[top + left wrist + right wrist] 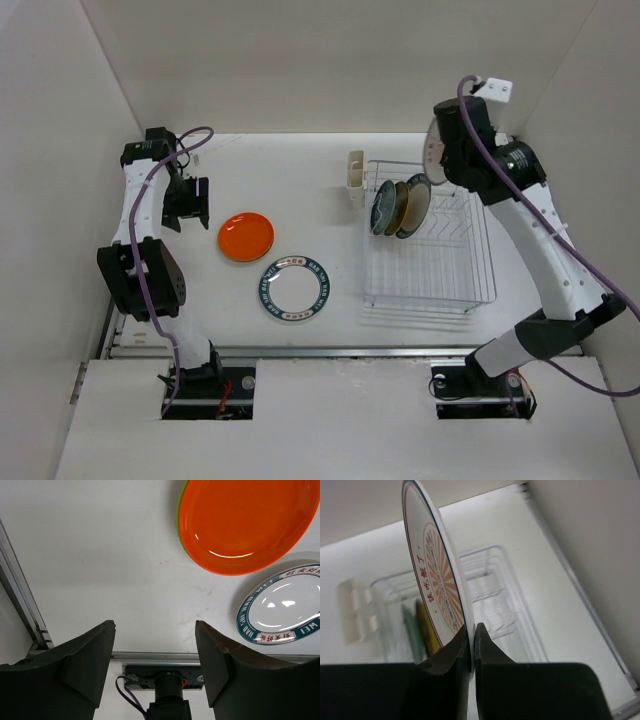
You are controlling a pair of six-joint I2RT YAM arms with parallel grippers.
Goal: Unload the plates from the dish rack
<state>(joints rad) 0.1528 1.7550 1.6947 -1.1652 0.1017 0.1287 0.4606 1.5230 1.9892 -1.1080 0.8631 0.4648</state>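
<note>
The white wire dish rack (pixel 440 270) stands at the right with three plates upright in its slots: a teal one (pixel 384 208), a tan one (pixel 400 205) and a cream one with a dark rim. My right gripper (pixel 471 636) is shut on the rim of a white plate with an orange sunburst pattern (pixel 432 575), holding it on edge above the rack's far end (pixel 436 150). An orange plate (pixel 246 236) lies on a lime green plate (pixel 181 510) on the table. A white plate with a dark blue rim (pixel 295 289) lies beside them. My left gripper (pixel 190 202) is open and empty, left of the orange plate.
A cream cutlery cup (pixel 355 176) stands at the rack's far left corner. White walls close in the table at the back and both sides. A metal rail (pixel 25 605) runs along the table's left and near edges.
</note>
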